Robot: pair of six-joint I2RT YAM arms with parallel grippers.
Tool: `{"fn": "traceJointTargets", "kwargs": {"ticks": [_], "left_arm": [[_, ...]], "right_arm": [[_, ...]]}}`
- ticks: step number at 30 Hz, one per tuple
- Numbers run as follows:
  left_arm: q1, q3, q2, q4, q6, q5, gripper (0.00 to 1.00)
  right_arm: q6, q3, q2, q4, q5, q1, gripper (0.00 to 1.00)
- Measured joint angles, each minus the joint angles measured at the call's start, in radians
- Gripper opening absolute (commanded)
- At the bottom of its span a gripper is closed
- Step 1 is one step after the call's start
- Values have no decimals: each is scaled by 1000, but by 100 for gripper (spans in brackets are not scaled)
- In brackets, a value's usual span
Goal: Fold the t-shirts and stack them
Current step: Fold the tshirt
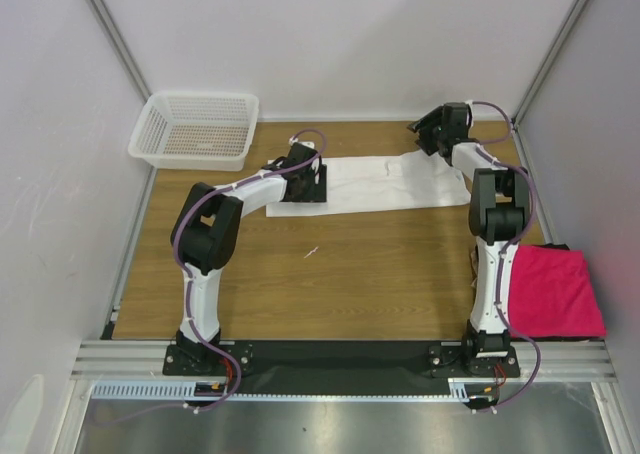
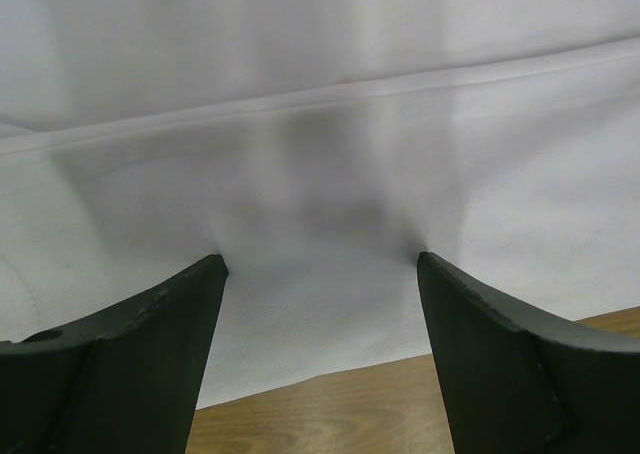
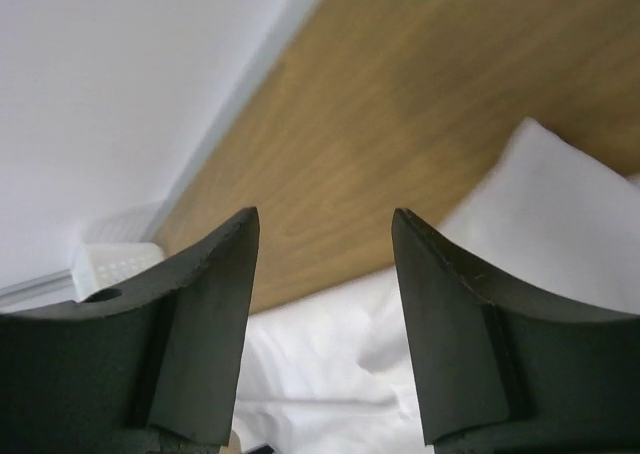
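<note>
Nearest the arm bases, well behind and to the right of both sets of fingers, a pink shirt (image 1: pixel 555 289) lies folded at the worktop's (image 1: pixel 350 274) near right edge. A dark edge (image 1: pixel 557 246) peeks from under it, possibly the black shirt, so that pile looks done.

The step in hand seems to be folding the white shirt (image 1: pixel 380 184), which lies as a long band across the far half of the worktop, not yet a compact packet. The left fingers (image 1: pixel 300 189) stand wide apart, tips down at the band's left end. Cloth fills the space ahead of them and a strip of bare wood shows just behind. Nothing is pinched between them, and whether the tips touch the cloth I cannot tell.

The right fingers (image 1: pixel 425 132) hover above the band's right end, moderately parted and empty, with the cloth below and to their right. A white basket (image 1: pixel 195 129) sits at the far left, beyond the left fingers.

Next, each side probably needs to close on a cloth edge, catching every layer, then carry one end over the other.
</note>
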Motion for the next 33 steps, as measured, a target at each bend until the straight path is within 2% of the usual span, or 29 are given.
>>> {"fn": "traceJointTargets", "kwargs": {"ticks": [6, 10, 13, 18, 20, 25, 26, 31, 33], "left_arm": [[-1, 15, 0, -25, 10, 1, 85], [-1, 61, 0, -75, 18, 6, 85], [0, 127, 0, -88, 19, 29, 86], [-3, 255, 0, -49, 27, 136, 87], [-8, 303, 6, -32, 28, 175, 86], [-46, 485, 98, 26, 16, 240, 86], [-56, 510, 121, 51, 9, 252, 86], [-101, 581, 243, 161, -87, 318, 86], [-115, 597, 292, 217, -143, 338, 86]], "right_arm": [[-56, 222, 56, -51, -39, -7, 63], [-143, 248, 4, -113, -30, -18, 64], [-212, 153, -97, -171, -9, -35, 64], [-282, -151, -307, -211, 27, -84, 62], [-295, -237, -343, -222, 40, -103, 60], [-312, -379, -335, -241, 49, -115, 55], [-316, -393, -328, -243, 49, -116, 51], [-326, -422, -317, -228, 48, -118, 42], [-325, -422, -317, -218, 56, -126, 41]]}}
